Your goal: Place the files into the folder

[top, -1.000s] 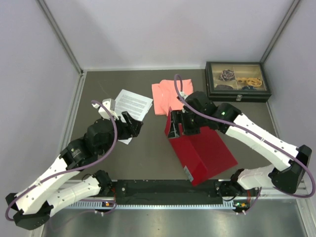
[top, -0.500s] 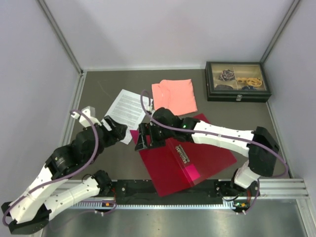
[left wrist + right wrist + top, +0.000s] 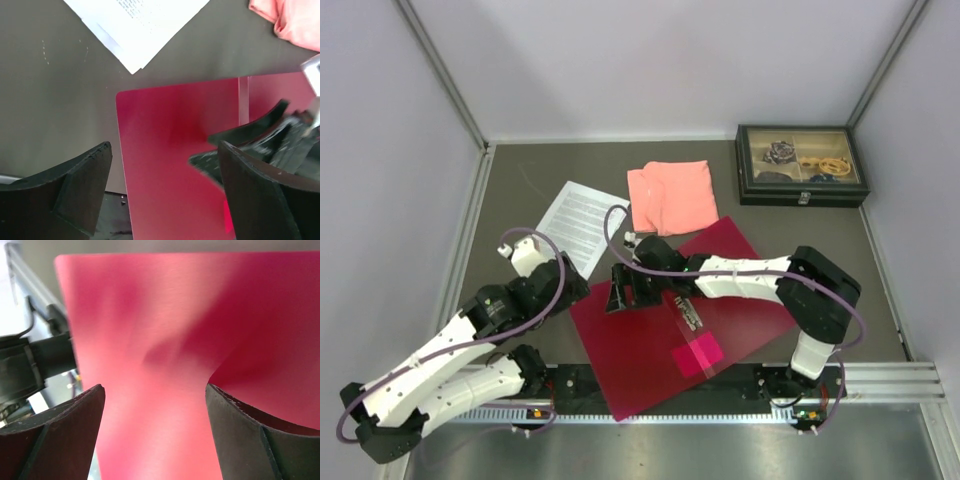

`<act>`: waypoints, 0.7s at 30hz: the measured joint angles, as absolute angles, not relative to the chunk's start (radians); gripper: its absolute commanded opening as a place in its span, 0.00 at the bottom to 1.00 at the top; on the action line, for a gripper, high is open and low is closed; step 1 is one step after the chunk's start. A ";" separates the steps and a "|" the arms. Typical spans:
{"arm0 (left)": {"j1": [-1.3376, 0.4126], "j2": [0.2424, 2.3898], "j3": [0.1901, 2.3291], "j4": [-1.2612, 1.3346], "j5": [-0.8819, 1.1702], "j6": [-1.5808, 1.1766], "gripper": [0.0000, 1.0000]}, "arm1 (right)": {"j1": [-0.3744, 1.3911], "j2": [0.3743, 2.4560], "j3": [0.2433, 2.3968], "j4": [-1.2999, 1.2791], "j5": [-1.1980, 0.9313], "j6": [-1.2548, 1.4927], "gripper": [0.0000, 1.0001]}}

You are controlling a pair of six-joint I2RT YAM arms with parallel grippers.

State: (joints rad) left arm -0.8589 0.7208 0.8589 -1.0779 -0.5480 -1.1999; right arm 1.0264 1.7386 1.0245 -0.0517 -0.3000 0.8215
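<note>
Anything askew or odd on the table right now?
Open flat crimson-red plastic folder lies skewed, its near corner over the black base rail. White printed paper sheets sit slightly fanned outside it. Nothing looks spilled.

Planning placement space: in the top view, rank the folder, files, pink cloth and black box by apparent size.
1. folder, lying open.
2. black box.
3. pink cloth and files: they look about alike, so unranked.

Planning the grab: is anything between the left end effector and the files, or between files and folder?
The folder's corner and a strip of bare table separate the left end effector from the files. The right end effector hangs over the folder, on its half nearest them, perhaps blocking placement.
</note>
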 measured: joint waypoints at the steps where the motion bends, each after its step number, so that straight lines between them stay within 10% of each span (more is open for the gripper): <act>1: -0.859 0.713 0.835 -1.074 -0.542 -1.207 0.93 | 1.010 1.739 1.014 -0.050 -0.299 0.811 0.81; 21: -0.858 0.873 0.616 -0.832 -0.443 -1.245 0.98 | 0.656 1.637 0.759 0.088 -0.372 0.816 0.81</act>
